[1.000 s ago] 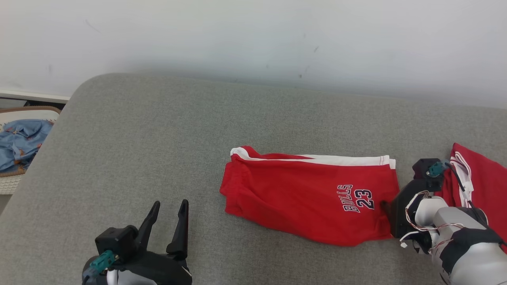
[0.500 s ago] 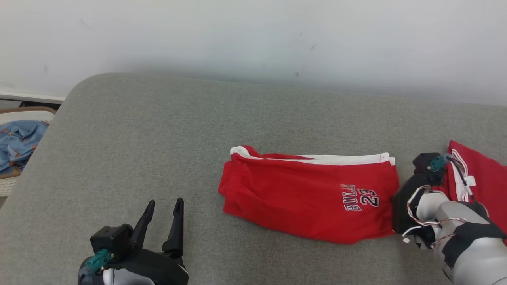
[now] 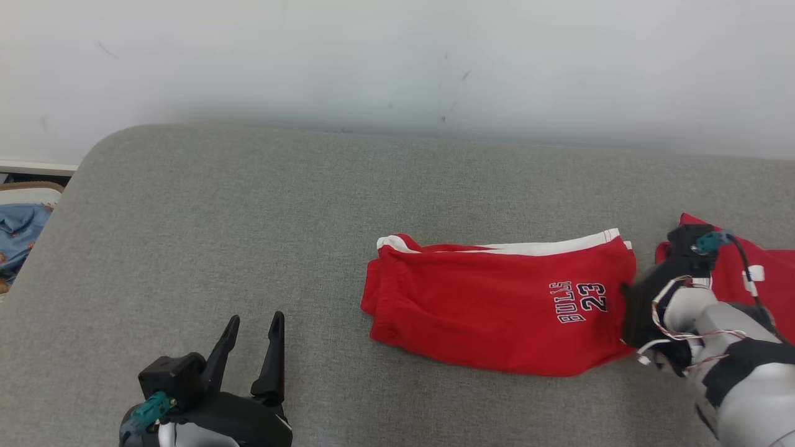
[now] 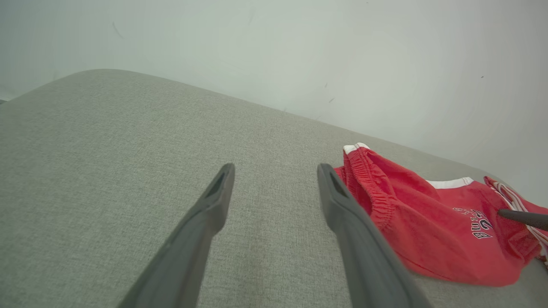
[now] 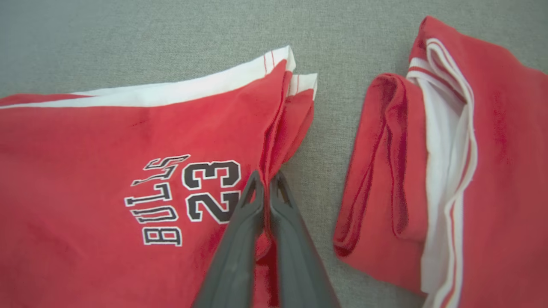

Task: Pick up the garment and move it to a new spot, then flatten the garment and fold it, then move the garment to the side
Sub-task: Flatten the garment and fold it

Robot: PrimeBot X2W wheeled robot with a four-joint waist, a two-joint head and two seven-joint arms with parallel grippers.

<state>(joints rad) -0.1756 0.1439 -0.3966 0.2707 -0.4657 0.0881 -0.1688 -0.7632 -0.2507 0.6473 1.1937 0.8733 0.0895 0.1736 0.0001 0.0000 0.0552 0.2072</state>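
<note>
Now the right gripper [image 5: 266, 177], spread a second ago, is clamped on the garment [image 3: 497, 310] edge; relocation sideways is judged imminent. The left gripper [image 3: 255, 318] is held spread.

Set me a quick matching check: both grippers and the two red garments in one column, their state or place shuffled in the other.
Things
1. left gripper
2. right gripper
3. red shorts
4. second red garment

States or places
A. printed BULLS 23
B. shut on the shorts' edge
C. lying apart, on the robot's right of the shorts
D. open, holding nothing, over the bare grey cushion

Pairs: 1-D, 2-B, 3-A, 4-C
</note>
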